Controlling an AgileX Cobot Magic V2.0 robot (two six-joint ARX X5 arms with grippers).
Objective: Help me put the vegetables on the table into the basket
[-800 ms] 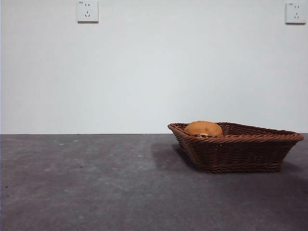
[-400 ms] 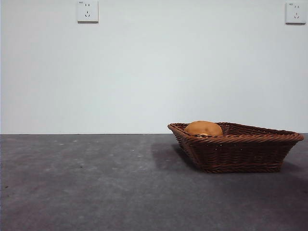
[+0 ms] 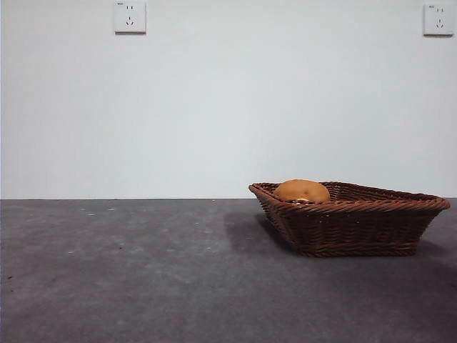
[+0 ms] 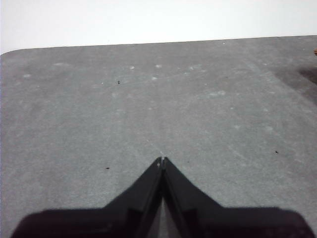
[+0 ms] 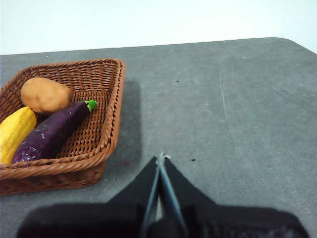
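In your right wrist view, the right gripper [image 5: 161, 157] sits at the bottom centre with its jaws pressed together, holding nothing, over bare table [image 5: 237, 109]. Look left of it and you find the basket [image 5: 115, 106], with the eggplant [image 5: 49, 133] lying right of the yellow vegetable [image 5: 14, 133], and the potato [image 5: 45, 95] farther back. Your left wrist view shows the left gripper [image 4: 162, 159] also closed and empty above grey surface. In the front view the basket stands at right of centre; only the potato's top clears the rim, and the other two are probably hidden behind the wicker.
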